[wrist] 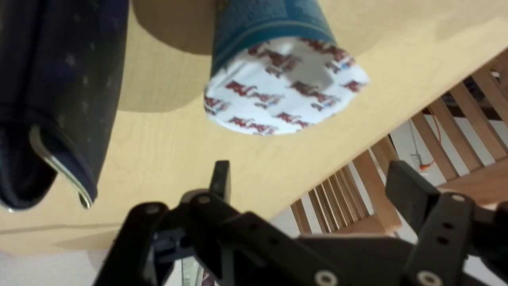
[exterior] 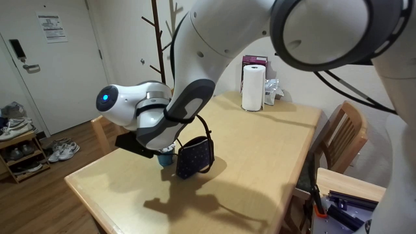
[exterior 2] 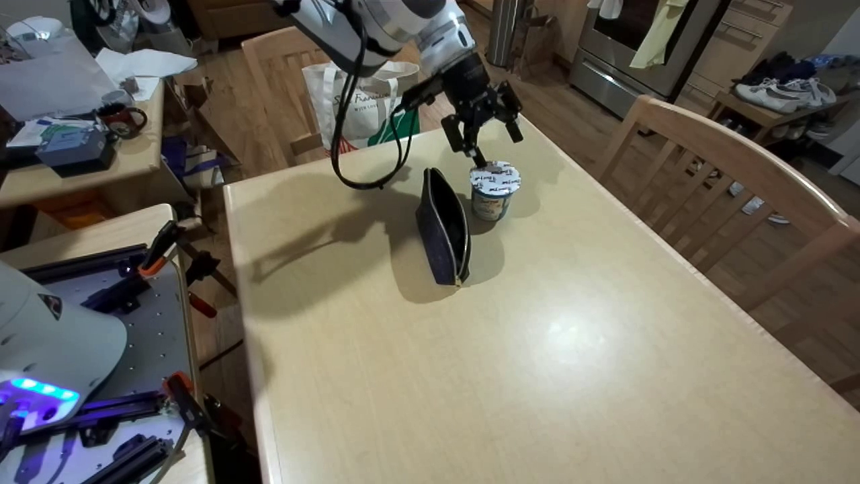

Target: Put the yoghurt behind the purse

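Got the pincer [wrist: 313,188] spread wide near the yoghurt [exterior 2: 494,191]. Can spot said yoghurt upright on the worktop [exterior 2: 470,383], just beside the purse [exterior 2: 438,235], with a bit of a gap between.

Just beside the purse [exterior: 192,161], the yoghurt [exterior: 166,159] is partly covered by the arm [exterior: 203,63] in an exterior view, while its base and part of the purse are cut off in the wrist view.
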Robot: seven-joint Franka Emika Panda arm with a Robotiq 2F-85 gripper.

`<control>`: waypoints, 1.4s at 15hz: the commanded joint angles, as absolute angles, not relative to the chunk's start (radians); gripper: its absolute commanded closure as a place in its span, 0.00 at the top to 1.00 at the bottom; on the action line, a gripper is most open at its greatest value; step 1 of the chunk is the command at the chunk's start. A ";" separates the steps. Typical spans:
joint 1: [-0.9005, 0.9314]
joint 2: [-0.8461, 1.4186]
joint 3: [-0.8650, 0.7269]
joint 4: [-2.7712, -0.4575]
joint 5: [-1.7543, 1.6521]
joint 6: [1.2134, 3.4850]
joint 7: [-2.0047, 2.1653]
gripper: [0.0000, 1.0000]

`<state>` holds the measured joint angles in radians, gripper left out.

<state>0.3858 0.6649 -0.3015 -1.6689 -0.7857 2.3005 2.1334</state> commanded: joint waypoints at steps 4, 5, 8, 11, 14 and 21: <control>0.323 0.604 -0.151 -1.652 -0.816 2.229 2.151 1.00; 0.301 0.628 -0.123 -1.636 -0.787 2.238 2.132 1.00; 0.268 0.697 -0.086 -1.598 -0.720 2.209 2.119 1.00; 0.250 0.769 -0.087 -1.563 -0.669 2.209 2.114 1.00; 0.244 0.826 -0.099 -1.523 -0.621 2.200 2.101 1.00; 0.266 0.860 -0.162 -1.487 -0.616 2.135 2.132 1.00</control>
<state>0.2546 0.8491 -0.1353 -1.5227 -0.6355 2.1986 2.1431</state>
